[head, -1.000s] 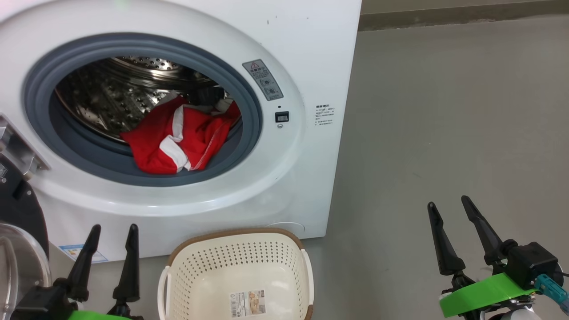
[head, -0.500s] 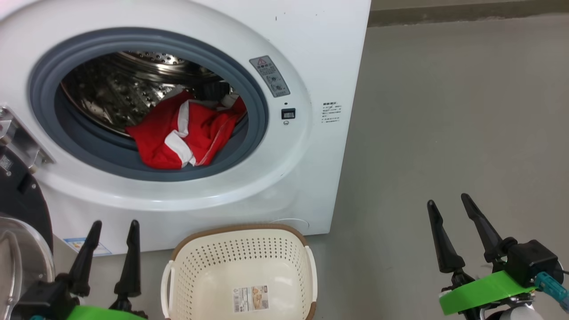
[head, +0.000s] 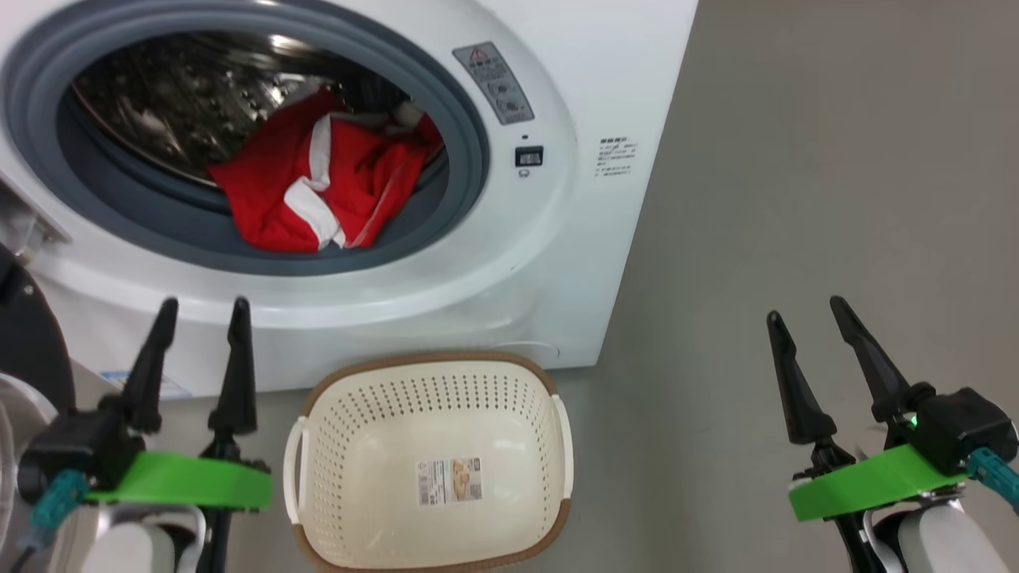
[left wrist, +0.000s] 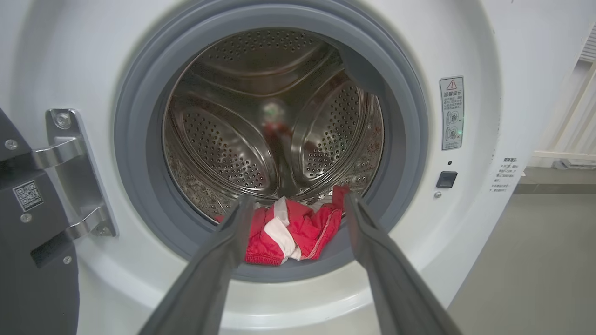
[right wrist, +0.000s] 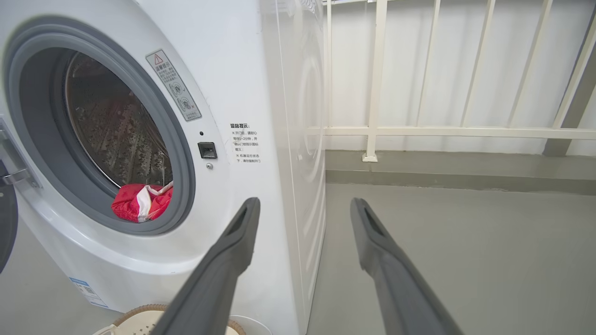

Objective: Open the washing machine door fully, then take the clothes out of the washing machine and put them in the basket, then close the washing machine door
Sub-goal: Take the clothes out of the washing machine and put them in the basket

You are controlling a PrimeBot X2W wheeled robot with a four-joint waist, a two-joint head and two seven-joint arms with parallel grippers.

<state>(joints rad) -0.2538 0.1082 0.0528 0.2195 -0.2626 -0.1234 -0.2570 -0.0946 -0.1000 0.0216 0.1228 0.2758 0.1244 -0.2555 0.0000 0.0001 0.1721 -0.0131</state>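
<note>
1. Door [head: 30, 350]: swung open at the far left of the head view; its black rim and a sliver of clear glass show at that edge; in the left wrist view it hangs on a steel hinge [left wrist: 70, 172] left of the opening.
2. Left gripper [head: 204, 305]: low at the left, before the washer's lower front and just left of the basket; jaws spread, nothing between them; a green band [head: 183, 481] sits on the wrist; in its own view the two fingers [left wrist: 219, 260] point at the drum mouth, with the clothes seen between them.
3. Washer [head: 557, 263]: white; a grey ring [head: 470, 159] runs round the open steel drum [left wrist: 223, 139]; a warning label [head: 493, 83] and a small dark latch [head: 529, 156] lie right of the ring.
4. Clothes [head: 318, 191]: red with white parts; heaped at the bottom front of the drum, lapping onto the ring.
5. Basket [head: 430, 362]: upright on the floor, just before the washer; it stands between the grippers, nearer the left one; a sticker [head: 450, 481] shows on its bottom.
6. Floor [head: 796, 159]: grey, right of the washer.
7. Right gripper [head: 804, 310]: low at the right, over the floor, well apart from washer and basket; jaws spread, gripping nothing; in its own view it points past the washer's right front corner, toward a pale railing [right wrist: 419, 131].
</note>
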